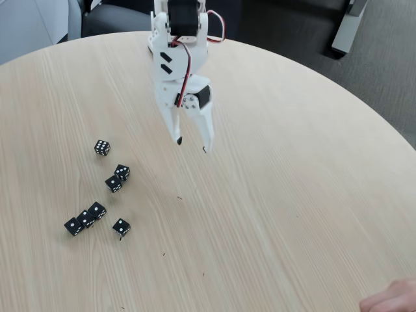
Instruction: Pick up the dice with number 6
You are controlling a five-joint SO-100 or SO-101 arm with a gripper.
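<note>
Several tiny black dice with white pips lie on the left of the round wooden table (292,195) in the fixed view. The dice with number 6 (102,147) looks to be the one lying apart at the top of the group, its faces crowded with pips, though the pips are too small to count surely. My white gripper (192,144) hangs a little above the table, to the right of that die and well apart from it. Its fingers are open with nothing between them.
Two dice (122,172) (114,184) lie close together below the top one. Lower left sits a row of three dice (85,218), with a single die (121,227) to their right. A person's hand (390,299) shows at the bottom right corner.
</note>
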